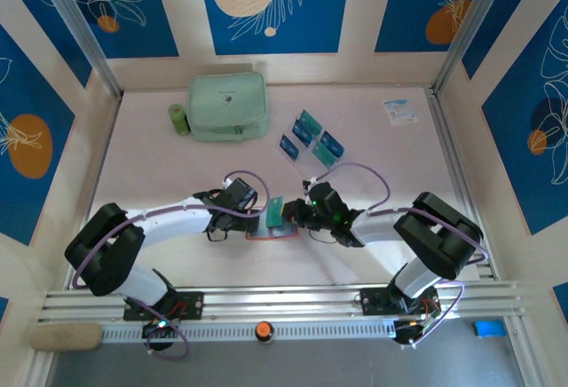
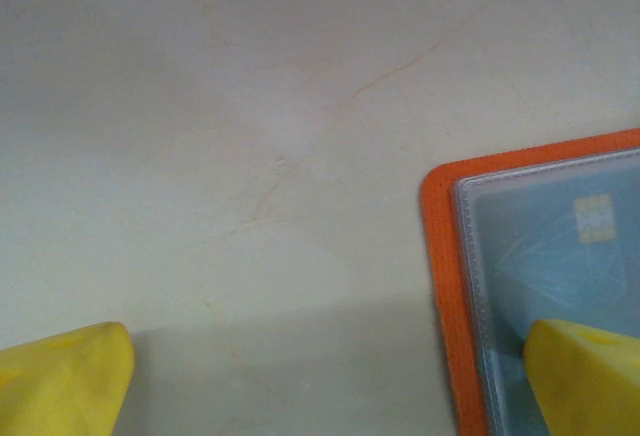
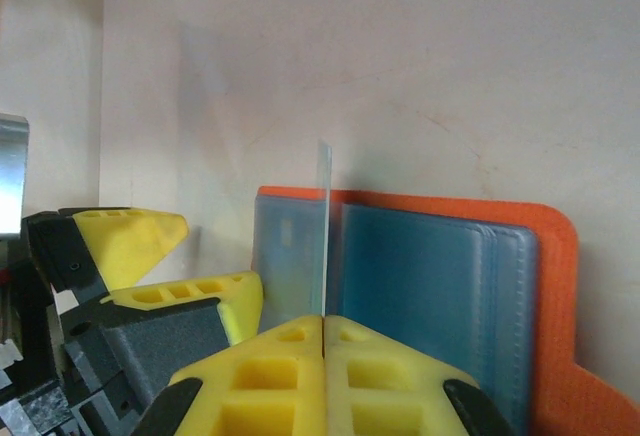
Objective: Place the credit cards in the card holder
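Yellow fingertips of the right gripper (image 3: 325,334) are pressed together on a thin teal-blue rectangular card (image 3: 325,216), seen edge-on and held upright over the small orange soft folding wallet (image 3: 556,256). Wallet lies open and flat on the pale table (image 2: 250,106), near centre, between the two grippers. Clear sleeves over bluish cards show inside it. One sleeved card (image 2: 570,246) with a gold chip sits under the plastic. Left gripper (image 2: 325,386): jaws spread wide, nothing between them. One finger is over the wallet's sleeve, the other over bare table. Whether that finger touches the sleeve, cannot tell. Farther off, right of centre, several blue and green cards (image 1: 308,128) sit in a clear plastic stand. Large mint-green zip pouch (image 1: 228,106) sits at the far side, left of centre, well apart from the wallet.
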You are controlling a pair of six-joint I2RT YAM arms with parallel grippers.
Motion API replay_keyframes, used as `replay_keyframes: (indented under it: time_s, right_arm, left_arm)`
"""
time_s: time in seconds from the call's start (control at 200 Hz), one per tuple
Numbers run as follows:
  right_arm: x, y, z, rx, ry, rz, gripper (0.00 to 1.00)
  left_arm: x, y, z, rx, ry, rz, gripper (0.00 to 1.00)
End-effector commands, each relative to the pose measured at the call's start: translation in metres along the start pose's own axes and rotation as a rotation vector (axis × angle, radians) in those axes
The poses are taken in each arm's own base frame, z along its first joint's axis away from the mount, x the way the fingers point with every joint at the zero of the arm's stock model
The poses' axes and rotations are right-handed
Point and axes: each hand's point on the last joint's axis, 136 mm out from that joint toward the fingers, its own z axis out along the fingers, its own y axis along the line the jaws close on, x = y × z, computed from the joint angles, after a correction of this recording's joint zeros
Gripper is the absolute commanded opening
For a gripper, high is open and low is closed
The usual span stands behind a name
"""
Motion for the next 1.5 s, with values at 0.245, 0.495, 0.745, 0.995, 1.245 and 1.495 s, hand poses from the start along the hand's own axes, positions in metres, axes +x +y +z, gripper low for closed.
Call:
replay_keyframes:
  time_s: [0.245,0.495,0.745,0.995,1.245,1.495]
  right_arm:
    - [0.02,-0.008,0.002,0.005,0.05,0.002,0.0]
    - [0.025,-0.01,0.001,0.011,0.056,0.004,0.0]
    - [0.028,-0.015,-0.002,0.02,0.058,0.007,0.0]
    - [0.03,-0.015,-0.002,0.026,0.07,0.007,0.0]
    - [0.032,-0.015,0.0,0.031,0.086,0.007,0.0]
    - [0.033,-0.015,0.003,0.036,0.101,0.007,0.0]
  left_arm:
    - [0.011,0.006,0.003,-0.031,0.02,0.012,1.0]
    - [0.011,0.006,0.003,-0.03,0.02,0.008,1.0]
    - [0.011,0.006,0.003,-0.03,0.019,0.009,1.0]
    - [0.012,0.006,0.003,-0.029,0.02,0.01,1.0]
    - [0.013,0.007,0.004,-0.03,0.022,0.01,1.0]
    - [0.012,0.006,0.004,-0.028,0.021,0.009,1.0]
